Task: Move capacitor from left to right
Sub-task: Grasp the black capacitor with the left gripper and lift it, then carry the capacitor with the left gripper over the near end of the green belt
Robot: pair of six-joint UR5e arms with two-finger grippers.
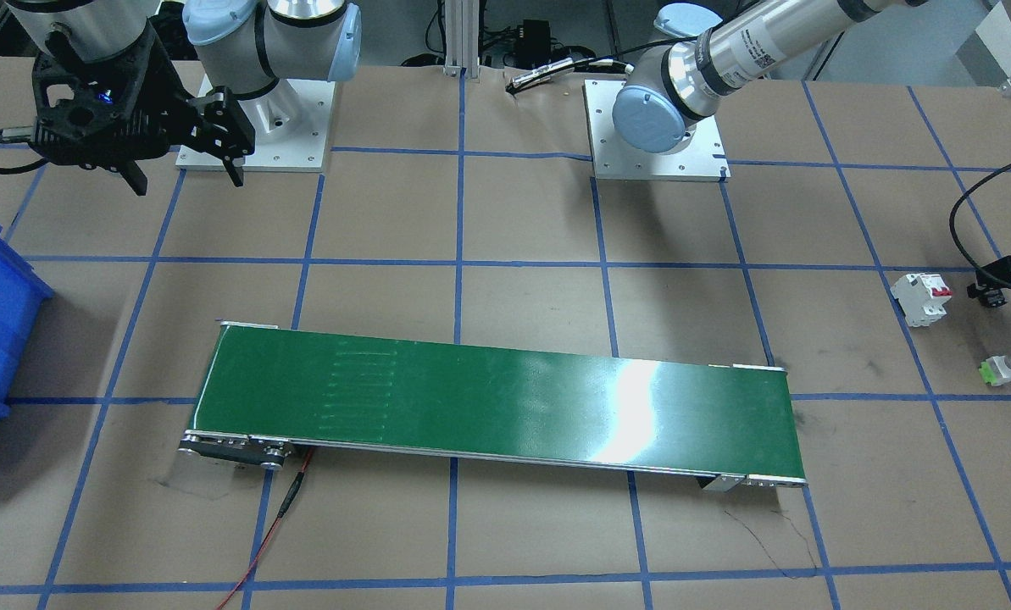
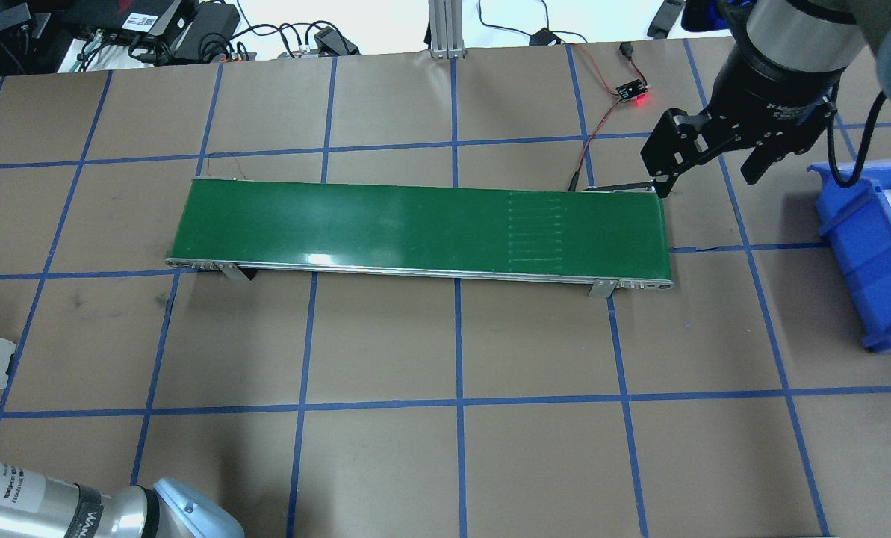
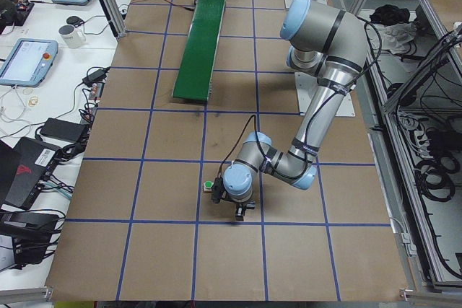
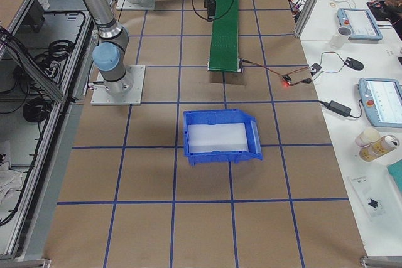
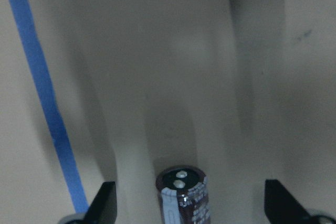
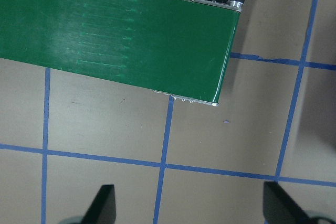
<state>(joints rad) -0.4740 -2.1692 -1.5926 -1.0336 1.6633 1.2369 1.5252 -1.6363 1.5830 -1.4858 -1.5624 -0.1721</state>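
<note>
risk of knocking aside the capacitor (image 5: pixel 182 195), lying on the worktop (image 5: pixel 157 77) inside the wide-open left claw (image 5: pixel 190 205), through an off-centre or too-high closing, with right claw (image 6: pixel 190 205) likewise wide and empty near the conveyor (image 6: pixel 131 40) end.

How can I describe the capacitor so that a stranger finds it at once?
From the green conveyor belt, go to the end of the table on the robot's left, where a white breaker and a green push button lie. The capacitor sits between the open jaws of the left gripper: a small dark cylinder with pale side markings, neither boxy nor green-capped.
</note>
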